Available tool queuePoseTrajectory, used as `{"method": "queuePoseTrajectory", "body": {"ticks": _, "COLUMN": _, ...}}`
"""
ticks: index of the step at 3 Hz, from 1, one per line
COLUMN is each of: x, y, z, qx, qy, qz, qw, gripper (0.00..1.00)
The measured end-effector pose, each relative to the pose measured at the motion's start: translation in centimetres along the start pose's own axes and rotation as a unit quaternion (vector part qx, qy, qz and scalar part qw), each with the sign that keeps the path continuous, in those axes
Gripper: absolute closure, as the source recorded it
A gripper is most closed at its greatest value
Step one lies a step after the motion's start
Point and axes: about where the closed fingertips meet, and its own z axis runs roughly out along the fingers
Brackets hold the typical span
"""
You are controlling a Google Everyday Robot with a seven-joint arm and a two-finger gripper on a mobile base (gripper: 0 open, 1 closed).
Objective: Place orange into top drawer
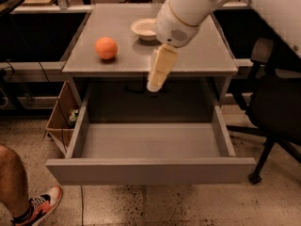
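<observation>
one arm slants downward, pincer hanging over the top drawer, grip state unclear.

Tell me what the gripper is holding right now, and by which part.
Nothing. The gripper hangs above the open top drawer; the orange sits apart from it on the cabinet top.

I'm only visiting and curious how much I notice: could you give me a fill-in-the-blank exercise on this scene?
In the camera view, the small round orange fruit lies on the grey cabinet top, to the ___ of the shallow white bowl.
The wide grey metal top drawer below is pulled ___.
The robot's cream gripper points ___ at the cabinet's front edge, apart from the orange.
Missing words: left; open; down.
</observation>
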Motion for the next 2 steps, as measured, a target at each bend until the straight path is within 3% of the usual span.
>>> {"method": "queuePoseTrajectory", "body": {"ticks": 1, "x": -3.0, "y": -1.24, "z": 4.95, "qx": -0.009, "qy": -0.059, "qz": -0.026, "qw": 0.9979, "gripper": 0.0}}
{"method": "queuePoseTrajectory", "body": {"ticks": 2, "x": -3.0, "y": -1.24, "z": 4.95, "qx": -0.009, "qy": -0.059, "qz": -0.026, "qw": 0.9979, "gripper": 0.0}}
